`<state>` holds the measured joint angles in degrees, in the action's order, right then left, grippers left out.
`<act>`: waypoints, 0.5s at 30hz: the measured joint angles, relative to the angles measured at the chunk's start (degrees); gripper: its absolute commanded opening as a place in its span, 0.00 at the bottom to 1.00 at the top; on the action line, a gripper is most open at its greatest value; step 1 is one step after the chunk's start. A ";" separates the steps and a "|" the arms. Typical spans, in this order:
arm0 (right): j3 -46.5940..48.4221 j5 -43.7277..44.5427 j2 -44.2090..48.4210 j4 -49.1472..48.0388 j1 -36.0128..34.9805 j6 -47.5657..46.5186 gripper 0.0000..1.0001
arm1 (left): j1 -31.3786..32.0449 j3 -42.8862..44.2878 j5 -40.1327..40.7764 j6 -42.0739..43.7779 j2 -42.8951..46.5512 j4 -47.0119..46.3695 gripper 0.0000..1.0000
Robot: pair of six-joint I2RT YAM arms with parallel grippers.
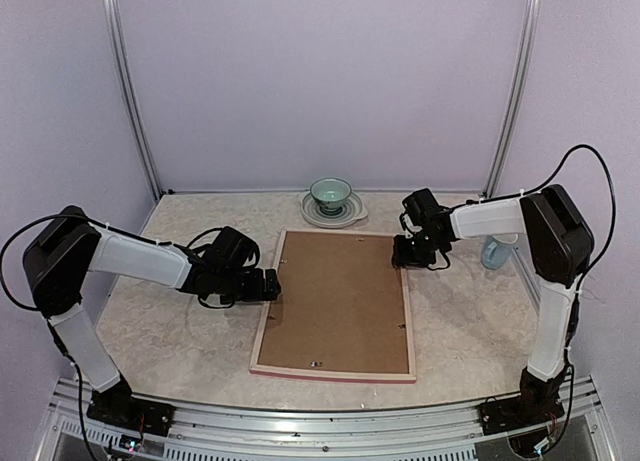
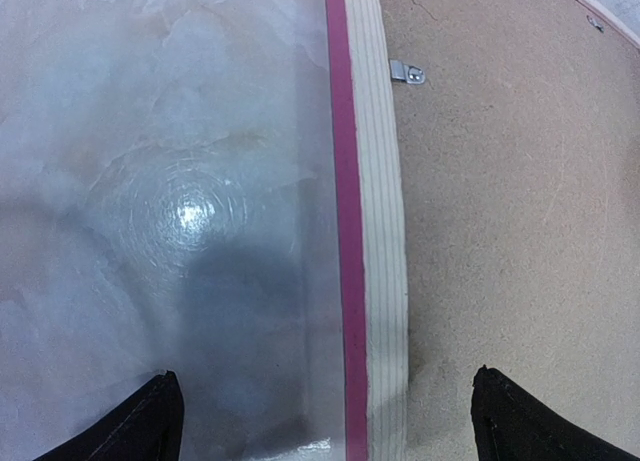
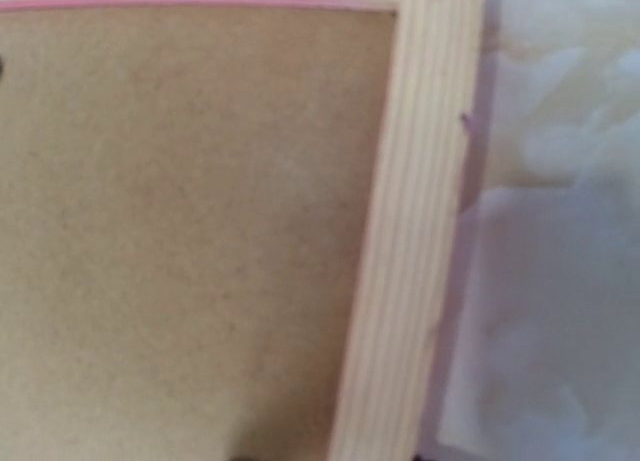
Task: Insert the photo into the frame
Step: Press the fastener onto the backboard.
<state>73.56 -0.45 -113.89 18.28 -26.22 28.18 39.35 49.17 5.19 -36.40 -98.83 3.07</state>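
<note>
Frame face down mid-table, backing board in it; photo unseen. Left gripper spread astride the left rim; right gripper at the far right corner, jaws partly open, whether closing we cannot tell. We judge the frame light and stiff: pinch the wooden rim.

Pale ribbed wood frame, matt fibrous backing board, glossy marbled table, metal clip

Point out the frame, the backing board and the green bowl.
frame (image 2: 385, 231): left wrist view, pale wood rail.
backing board (image 1: 340, 301): top view, middle of brown panel.
green bowl (image 1: 330, 193): top view, inner wall.
</note>
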 measured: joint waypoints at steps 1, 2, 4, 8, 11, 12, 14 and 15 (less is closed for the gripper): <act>-0.17 0.02 0.13 -0.02 0.09 0.02 0.35 | 0.00 0.00 0.00 -0.02 0.00 0.00 0.99; -0.28 0.02 0.22 -0.02 0.15 -0.04 0.34 | 0.00 0.00 0.00 0.00 0.00 0.00 0.99; -0.28 0.00 0.24 -0.07 0.20 0.00 0.33 | 0.00 0.00 0.00 0.00 0.00 -0.02 0.99; -0.28 0.00 0.24 -0.07 0.20 0.00 0.32 | 0.00 0.00 0.00 -0.02 0.00 -0.02 0.99; -0.31 0.00 0.24 -0.07 0.22 -0.02 0.29 | 0.00 0.00 0.00 -0.02 0.00 -0.04 0.99; -0.31 0.04 0.24 -0.07 0.22 0.02 0.29 | 0.00 0.00 0.00 0.00 0.00 -0.04 0.99; -0.39 0.04 0.24 -0.09 0.28 0.00 0.28 | 0.00 0.00 0.00 -0.02 0.00 -0.04 0.99; -0.44 -0.02 0.26 -0.13 0.35 0.00 0.27 | 0.00 0.00 0.00 0.00 0.00 -0.04 0.99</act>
<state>73.12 -0.47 -113.62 18.15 -25.87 28.18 39.35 49.17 5.19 -36.40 -98.83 3.03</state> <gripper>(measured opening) 0.286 0.989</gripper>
